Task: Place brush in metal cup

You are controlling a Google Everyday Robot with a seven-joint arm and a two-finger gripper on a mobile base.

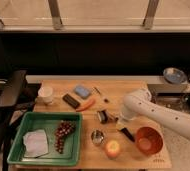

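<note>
The task is barely under way: the brush (104, 116) lies on the worktop (133, 90) near the metal cup (97, 137), with the gripper (114, 119) down beside it, though I cannot tell whether it is gripping, so lifting the brush and dropping it in are not yet done.

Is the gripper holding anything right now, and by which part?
Cannot tell: the gripper is down at the brush, just behind its head; any hold is hidden.
</note>
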